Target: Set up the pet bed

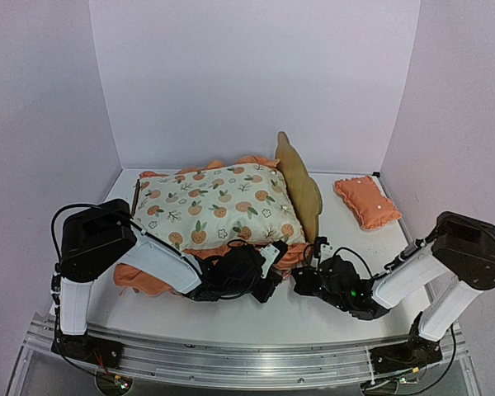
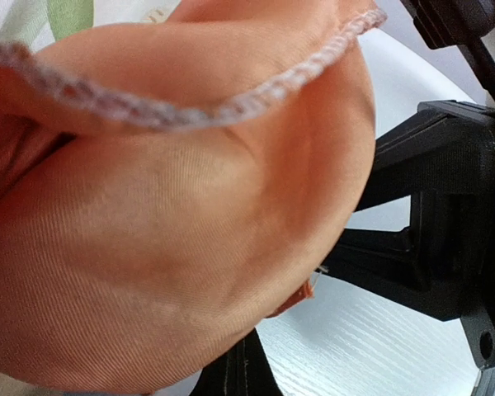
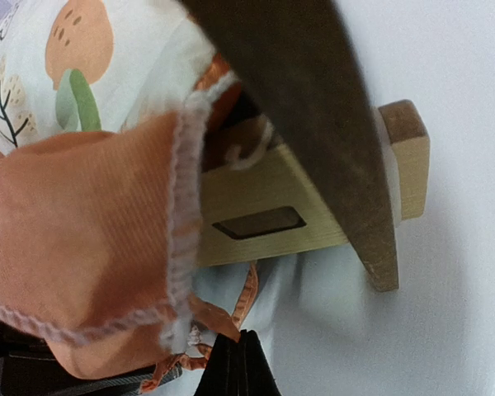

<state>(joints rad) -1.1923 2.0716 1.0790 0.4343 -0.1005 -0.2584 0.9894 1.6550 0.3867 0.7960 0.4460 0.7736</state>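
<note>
The pet bed (image 1: 302, 186) lies on the white table with its plywood headboard to the right. The orange-print mattress pad (image 1: 219, 206) covers it. My left gripper (image 1: 268, 262) is at the pad's near right corner. In the left wrist view the orange ruffle (image 2: 173, 247) fills the frame, and the gripper (image 2: 235, 373) looks shut under it. My right gripper (image 1: 307, 276) is beside it. In the right wrist view the gripper (image 3: 241, 353) is shut on a thin orange tie ribbon (image 3: 246, 301) below the plywood rail (image 3: 256, 194). The small orange pillow (image 1: 367, 200) lies apart at the right.
The right arm's black gripper body (image 2: 433, 247) is close to the left gripper, almost touching the ruffle. The headboard's edge (image 3: 313, 115) and a wooden post (image 3: 406, 157) stand just beyond the right fingers. White walls enclose the table on three sides.
</note>
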